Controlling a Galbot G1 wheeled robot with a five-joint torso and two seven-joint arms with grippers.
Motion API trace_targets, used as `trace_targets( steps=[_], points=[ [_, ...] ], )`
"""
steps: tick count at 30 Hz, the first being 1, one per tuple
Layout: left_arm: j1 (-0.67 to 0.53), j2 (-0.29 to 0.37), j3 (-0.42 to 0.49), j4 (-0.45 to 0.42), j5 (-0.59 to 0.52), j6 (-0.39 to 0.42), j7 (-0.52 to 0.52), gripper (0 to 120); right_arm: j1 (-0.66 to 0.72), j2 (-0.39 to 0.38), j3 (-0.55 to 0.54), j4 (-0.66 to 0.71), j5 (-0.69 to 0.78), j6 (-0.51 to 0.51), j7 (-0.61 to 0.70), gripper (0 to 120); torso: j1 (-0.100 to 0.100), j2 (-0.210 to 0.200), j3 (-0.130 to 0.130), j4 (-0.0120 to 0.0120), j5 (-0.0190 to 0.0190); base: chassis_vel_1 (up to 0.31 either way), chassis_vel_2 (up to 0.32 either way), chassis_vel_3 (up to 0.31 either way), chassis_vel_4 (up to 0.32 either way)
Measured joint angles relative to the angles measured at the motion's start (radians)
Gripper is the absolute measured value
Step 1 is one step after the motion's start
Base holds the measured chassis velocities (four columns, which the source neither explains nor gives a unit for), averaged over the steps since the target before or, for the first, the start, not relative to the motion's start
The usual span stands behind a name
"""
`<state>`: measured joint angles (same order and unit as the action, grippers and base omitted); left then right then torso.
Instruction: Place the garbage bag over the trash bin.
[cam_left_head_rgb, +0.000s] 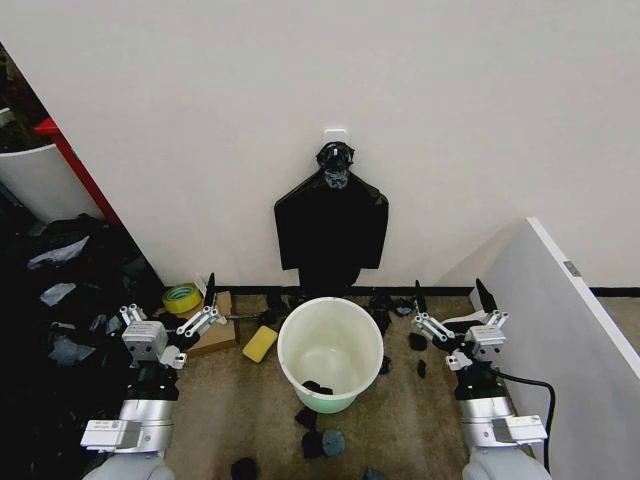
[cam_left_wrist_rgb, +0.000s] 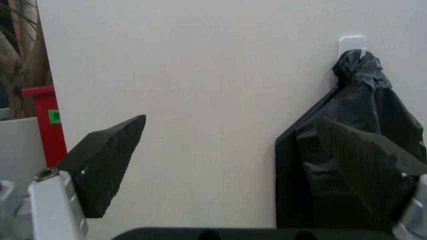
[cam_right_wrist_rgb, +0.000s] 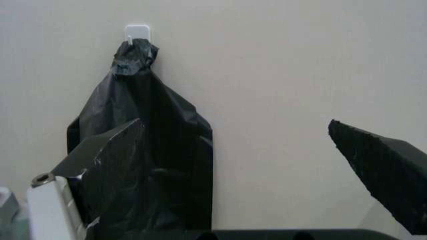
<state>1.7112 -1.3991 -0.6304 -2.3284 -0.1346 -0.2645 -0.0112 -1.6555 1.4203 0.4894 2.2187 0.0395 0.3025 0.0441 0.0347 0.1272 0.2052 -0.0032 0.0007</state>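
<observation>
A black garbage bag (cam_left_head_rgb: 331, 225) hangs flat against the wall from a white hook (cam_left_head_rgb: 335, 135), its top knotted at the hook. Directly below it on the floor stands the trash bin (cam_left_head_rgb: 330, 300), round and cream-white with a pale green base, holding a few dark scraps. My left gripper (cam_left_head_rgb: 170, 302) hovers open to the left of the bin, and my right gripper (cam_left_head_rgb: 452, 298) hovers open to its right. Both point at the wall, well short of the bag. The bag (cam_left_wrist_rgb: 363, 100) shows past the open left gripper (cam_left_wrist_rgb: 233, 175), and the bag (cam_right_wrist_rgb: 153, 115) also hangs beyond the open right gripper (cam_right_wrist_rgb: 243, 170).
A yellow tape roll (cam_left_head_rgb: 182, 298), a cardboard box (cam_left_head_rgb: 215, 335) and a yellow sponge (cam_left_head_rgb: 260, 343) lie left of the bin. Black scraps (cam_left_head_rgb: 320, 440) litter the floor in front. A white slanted panel (cam_left_head_rgb: 560, 330) stands at right, a dark pile (cam_left_head_rgb: 60, 300) and a red-trimmed white tub (cam_left_head_rgb: 40, 175) at left.
</observation>
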Motion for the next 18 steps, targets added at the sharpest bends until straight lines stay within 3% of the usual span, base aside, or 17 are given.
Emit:
trace_targets(
  steps=[6, 18],
  points=[
    [0.004, -0.002, -0.01, 0.026, -0.003, -0.115, 0.111, 100, 0.009, -0.014, 0.001, -0.001, 0.019, -0.011, -0.006, 100, 0.0, 0.0, 0.0, -0.0001, -0.0001, 0.0, 0.0, 0.0, 0.0],
    [-0.013, -0.002, -0.002, 0.07, -0.021, -0.089, 0.093, 100, 0.029, -0.033, 0.005, -0.018, 0.004, -0.012, -0.012, 100, 0.0, 0.0, 0.0, 0.0, 0.0, 0.0, 0.0, 0.0, 0.0]
  ],
)
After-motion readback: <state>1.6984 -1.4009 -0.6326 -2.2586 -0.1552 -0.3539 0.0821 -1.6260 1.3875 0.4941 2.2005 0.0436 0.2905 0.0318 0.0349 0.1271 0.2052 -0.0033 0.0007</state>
